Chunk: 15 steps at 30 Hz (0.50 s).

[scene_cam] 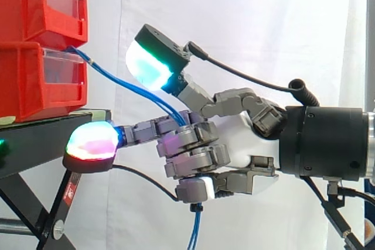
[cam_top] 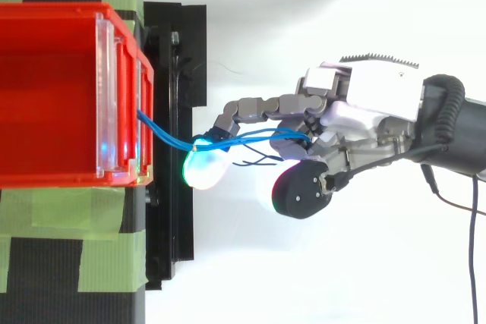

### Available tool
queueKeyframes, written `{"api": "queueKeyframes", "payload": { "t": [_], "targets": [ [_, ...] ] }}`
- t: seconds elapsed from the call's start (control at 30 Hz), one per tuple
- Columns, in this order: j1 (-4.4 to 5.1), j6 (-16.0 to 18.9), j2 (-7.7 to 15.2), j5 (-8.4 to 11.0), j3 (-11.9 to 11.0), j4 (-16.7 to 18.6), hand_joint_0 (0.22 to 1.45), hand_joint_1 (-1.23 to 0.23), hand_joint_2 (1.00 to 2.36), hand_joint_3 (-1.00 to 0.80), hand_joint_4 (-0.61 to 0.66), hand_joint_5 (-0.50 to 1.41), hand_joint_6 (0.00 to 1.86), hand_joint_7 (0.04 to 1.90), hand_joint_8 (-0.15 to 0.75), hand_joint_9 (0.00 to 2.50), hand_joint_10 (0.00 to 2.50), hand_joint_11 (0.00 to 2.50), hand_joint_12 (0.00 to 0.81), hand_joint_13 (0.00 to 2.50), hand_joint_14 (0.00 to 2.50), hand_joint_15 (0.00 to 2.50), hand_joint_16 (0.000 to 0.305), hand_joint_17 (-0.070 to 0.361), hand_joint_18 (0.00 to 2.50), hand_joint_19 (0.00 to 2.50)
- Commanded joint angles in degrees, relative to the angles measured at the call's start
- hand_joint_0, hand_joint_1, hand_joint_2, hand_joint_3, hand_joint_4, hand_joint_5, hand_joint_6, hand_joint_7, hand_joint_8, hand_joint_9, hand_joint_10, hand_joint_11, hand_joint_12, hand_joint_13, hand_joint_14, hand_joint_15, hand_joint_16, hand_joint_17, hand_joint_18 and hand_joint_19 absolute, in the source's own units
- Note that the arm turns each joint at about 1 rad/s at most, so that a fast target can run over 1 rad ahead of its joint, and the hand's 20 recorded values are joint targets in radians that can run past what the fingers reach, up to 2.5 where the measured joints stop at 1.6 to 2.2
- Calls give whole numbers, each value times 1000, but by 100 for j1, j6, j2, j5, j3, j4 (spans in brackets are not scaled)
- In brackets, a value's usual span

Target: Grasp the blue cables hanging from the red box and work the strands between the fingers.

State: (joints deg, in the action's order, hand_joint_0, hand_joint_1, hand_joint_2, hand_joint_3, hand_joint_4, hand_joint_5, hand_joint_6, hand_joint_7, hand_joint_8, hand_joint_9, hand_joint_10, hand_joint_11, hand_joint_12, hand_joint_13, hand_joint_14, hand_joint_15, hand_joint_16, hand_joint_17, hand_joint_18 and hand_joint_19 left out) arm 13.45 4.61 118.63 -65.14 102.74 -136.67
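Cables [scene_cam: 132,88] are clamped in the hand's [scene_cam: 234,136] curled fingers [scene_cam: 193,140], looks like. They're strung from the box [scene_cam: 35,80] alongside the one outstretched finger, tails hung below.

Left side, red bins [scene_cam: 35,80] blaze against the white curtain [scene_cam: 263,27]. Blue cables [scene_cam: 194,229] meet the hand [scene_cam: 234,139], grey and white, black at the wrist. Upper pad [scene_cam: 149,65] glows cyan-green, lower pad [scene_cam: 91,141] pink-red. Green tape [cam_top: 76,240] stripes the black stand [scene_cam: 35,139].

Black stand [scene_cam: 36,140], green tape [cam_top: 61,257], white curtain [scene_cam: 252,21]
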Motion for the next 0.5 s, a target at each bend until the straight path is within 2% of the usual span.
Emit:
{"api": "queueKeyframes", "payload": {
  "t": [0.0,0.47],
  "targets": [
    [0,5,2,2,0,0,777,-543,1000,-1000,304,186,14,1042,423,955,2500,2500,483,1284,2500,1702,57,127,1650,853],
    [0,5,2,2,0,0,778,-542,1000,-1000,304,182,14,1040,422,955,2500,2500,484,1293,2500,1687,56,126,1655,873]
  ]
}}
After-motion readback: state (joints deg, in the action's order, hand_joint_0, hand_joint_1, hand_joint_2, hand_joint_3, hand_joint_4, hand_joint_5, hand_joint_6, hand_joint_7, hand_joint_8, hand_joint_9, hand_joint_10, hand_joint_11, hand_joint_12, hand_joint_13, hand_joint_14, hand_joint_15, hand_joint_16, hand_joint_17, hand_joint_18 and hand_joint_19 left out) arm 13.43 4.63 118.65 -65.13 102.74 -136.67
